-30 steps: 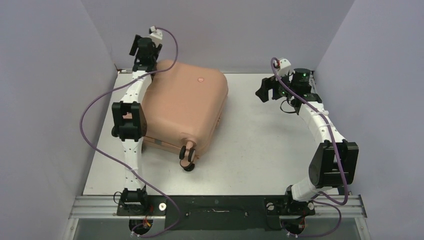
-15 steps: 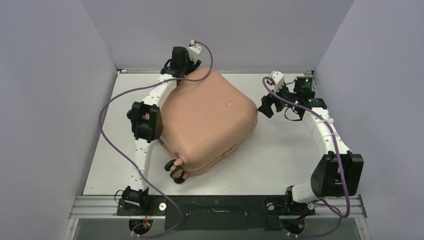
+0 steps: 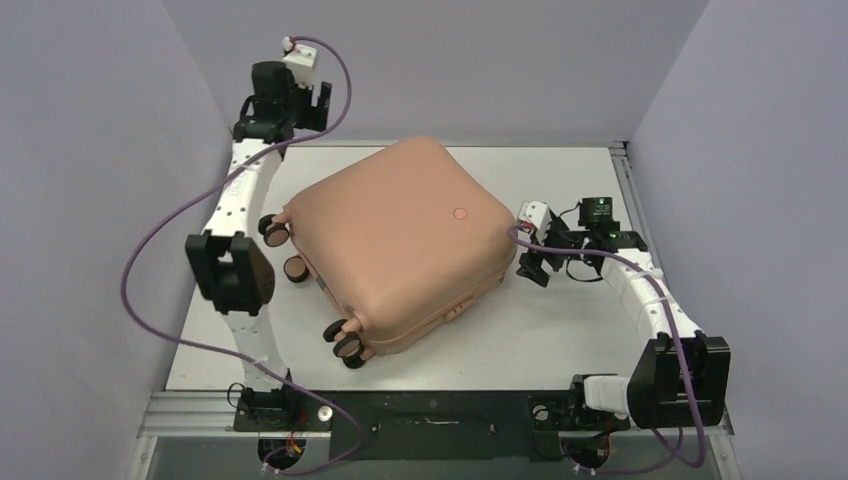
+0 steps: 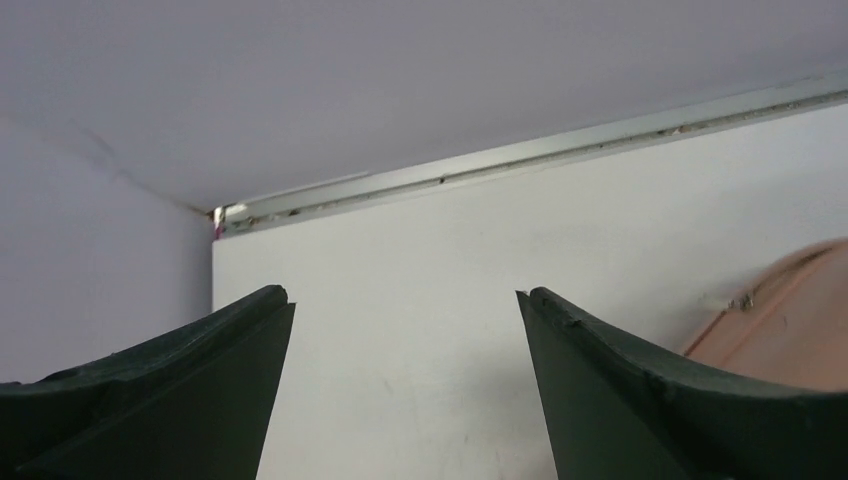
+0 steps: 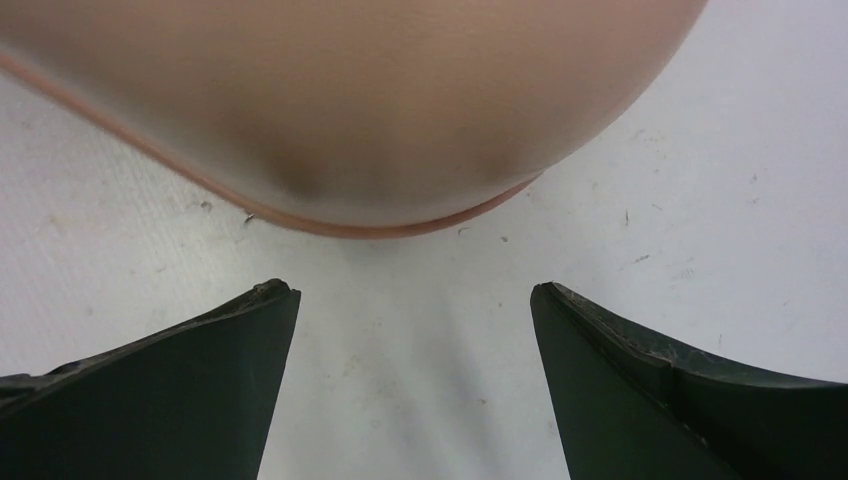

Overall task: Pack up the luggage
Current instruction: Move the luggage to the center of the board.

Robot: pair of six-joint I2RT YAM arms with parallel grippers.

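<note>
The luggage (image 3: 400,240), a salmon-pink hard-shell suitcase, lies shut and flat in the middle of the table, logo dot (image 3: 460,212) up and caster wheels (image 3: 345,345) toward the left and front. My left gripper (image 3: 318,108) is raised at the back left corner, open and empty, clear of the case. In the left wrist view, the left gripper (image 4: 400,300) frames bare table, with a corner of the luggage (image 4: 790,320) at the right. My right gripper (image 3: 527,262) stands open just off the case's right corner. In the right wrist view, the right gripper (image 5: 412,292) faces the luggage (image 5: 350,100) with a small gap.
Purple walls close in the white table (image 3: 560,320) on the left, back and right. A metal rail (image 4: 520,160) runs along the back edge. Purple cables loop off both arms. Bare table surface lies in front of and to the right of the case.
The luggage has slid and turned toward the table's middle. My left arm has drawn back and up to the back left corner, jaws wider. My right gripper has come forward beside the case's right corner.
</note>
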